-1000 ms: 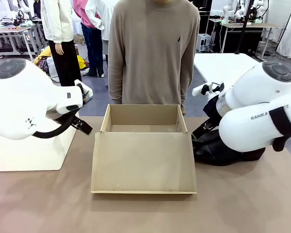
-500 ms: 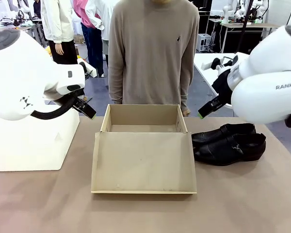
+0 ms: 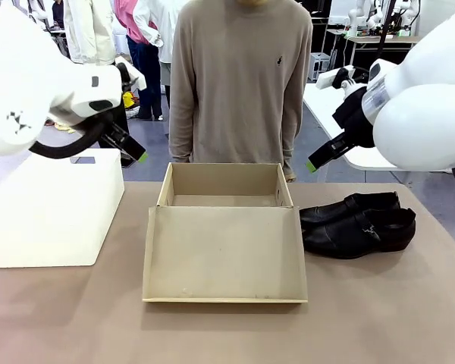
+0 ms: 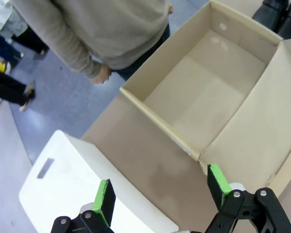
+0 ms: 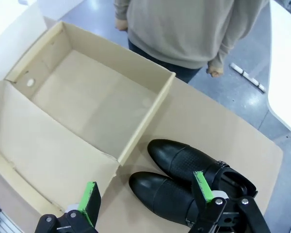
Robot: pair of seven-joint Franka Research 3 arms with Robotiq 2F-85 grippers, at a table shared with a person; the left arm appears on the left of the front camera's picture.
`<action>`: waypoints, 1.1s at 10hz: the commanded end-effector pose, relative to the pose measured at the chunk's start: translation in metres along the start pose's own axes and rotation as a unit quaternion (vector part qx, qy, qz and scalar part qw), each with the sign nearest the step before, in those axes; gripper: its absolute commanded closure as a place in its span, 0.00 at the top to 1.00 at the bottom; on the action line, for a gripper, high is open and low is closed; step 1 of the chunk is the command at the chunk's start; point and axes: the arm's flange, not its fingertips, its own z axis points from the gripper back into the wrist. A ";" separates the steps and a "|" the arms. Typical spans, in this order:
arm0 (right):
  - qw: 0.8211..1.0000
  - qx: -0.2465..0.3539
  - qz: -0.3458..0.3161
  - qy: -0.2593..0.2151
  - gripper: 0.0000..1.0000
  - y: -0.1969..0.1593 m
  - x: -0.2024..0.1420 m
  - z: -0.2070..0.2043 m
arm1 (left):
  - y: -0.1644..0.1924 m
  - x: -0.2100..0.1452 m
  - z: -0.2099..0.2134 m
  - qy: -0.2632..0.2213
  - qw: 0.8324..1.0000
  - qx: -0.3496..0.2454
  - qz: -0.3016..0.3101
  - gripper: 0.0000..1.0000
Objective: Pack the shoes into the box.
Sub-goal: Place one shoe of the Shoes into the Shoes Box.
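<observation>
**Both arms lift clear, shoes still waiting beside an empty box**

Both white arms have risen over the past second. The right one has uncovered the pair of black leather strap shoes (image 3: 356,224) it was hiding. The right gripper (image 5: 146,189) hangs high with its jaws spread wide and nothing between them. The shoes lie directly beneath it on the brown table (image 3: 379,318), side by side, toes towards the box and just beside its wall.

The left gripper (image 4: 161,187), equally wide and empty, hovers over the strip of table between the tan cardboard shoebox (image 3: 224,182) and the white plastic bin (image 3: 53,212).

The box sits open below and between the two claws, its hinged flap lid (image 3: 224,254) folded flat towards the robot. Its floor is bare cardboard and it holds nothing. What the bin holds cannot be told.

A person in a beige sweater (image 3: 239,76) stands beyond the box, arms down.

Packing appears to be at its very start, with the first pick-up still to come. The next move likely calls for the right claw to drop onto one shoe, close across its upper and carry it over the box wall.
</observation>
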 end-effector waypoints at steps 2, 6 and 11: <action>0.995 0.075 0.059 -0.033 1.00 -0.013 0.004 0.033 | 0.026 0.009 0.029 -0.053 0.995 -0.056 -0.063 1.00; 0.982 0.129 0.113 -0.082 1.00 -0.015 0.011 0.068 | 0.045 0.017 0.058 -0.125 0.985 -0.080 -0.090 1.00; 0.967 0.177 0.147 -0.107 1.00 -0.018 0.015 0.081 | 0.065 0.035 0.057 -0.176 0.970 -0.147 -0.084 1.00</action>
